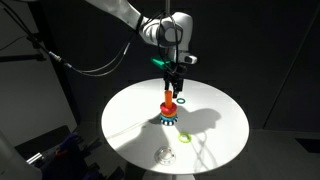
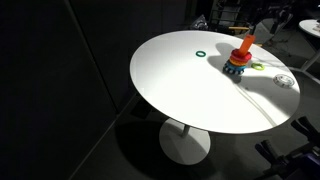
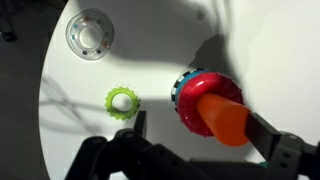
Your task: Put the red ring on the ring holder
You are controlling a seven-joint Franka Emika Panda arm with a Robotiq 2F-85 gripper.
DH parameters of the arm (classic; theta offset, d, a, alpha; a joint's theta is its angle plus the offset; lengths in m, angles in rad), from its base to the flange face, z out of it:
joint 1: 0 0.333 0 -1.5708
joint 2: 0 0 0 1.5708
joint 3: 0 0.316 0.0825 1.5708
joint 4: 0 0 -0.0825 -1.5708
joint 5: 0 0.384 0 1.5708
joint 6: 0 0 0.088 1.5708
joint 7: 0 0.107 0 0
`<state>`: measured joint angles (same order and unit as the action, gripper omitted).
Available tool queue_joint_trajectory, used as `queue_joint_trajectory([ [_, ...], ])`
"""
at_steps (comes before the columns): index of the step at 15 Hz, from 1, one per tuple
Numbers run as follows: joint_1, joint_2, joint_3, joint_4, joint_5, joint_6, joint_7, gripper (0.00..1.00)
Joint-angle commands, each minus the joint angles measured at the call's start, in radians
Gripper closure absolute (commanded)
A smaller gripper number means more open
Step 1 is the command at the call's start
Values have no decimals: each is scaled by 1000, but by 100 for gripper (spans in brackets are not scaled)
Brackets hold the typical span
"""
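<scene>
The red ring [image 3: 205, 92] sits around the orange peg of the ring holder [image 3: 226, 118], low on its blue-and-yellow base. Ring and holder show in both exterior views, the red ring [image 1: 169, 108] on the ring holder [image 1: 169, 97], and the ring holder [image 2: 238, 62] near the table's middle. My gripper [image 3: 200, 130] hangs just above the peg with its fingers spread either side of it, open and holding nothing. In an exterior view the gripper [image 1: 173, 88] is directly over the peg's top.
A round white table [image 1: 130, 115] carries everything. A yellow-green toothed ring [image 3: 121, 101] lies beside the holder, and a clear white ring [image 3: 90, 33] lies further out. A thin green ring [image 2: 201, 53] lies apart from them. The surroundings are dark.
</scene>
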<state>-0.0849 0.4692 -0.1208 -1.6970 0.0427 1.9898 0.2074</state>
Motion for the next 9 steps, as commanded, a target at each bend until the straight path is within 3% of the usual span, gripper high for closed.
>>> queue_joint_trajectory([
  [1, 13, -56, 3, -52, -35, 4, -12, 0],
  [9, 50, -155, 24, -167, -79, -70, -20, 0],
])
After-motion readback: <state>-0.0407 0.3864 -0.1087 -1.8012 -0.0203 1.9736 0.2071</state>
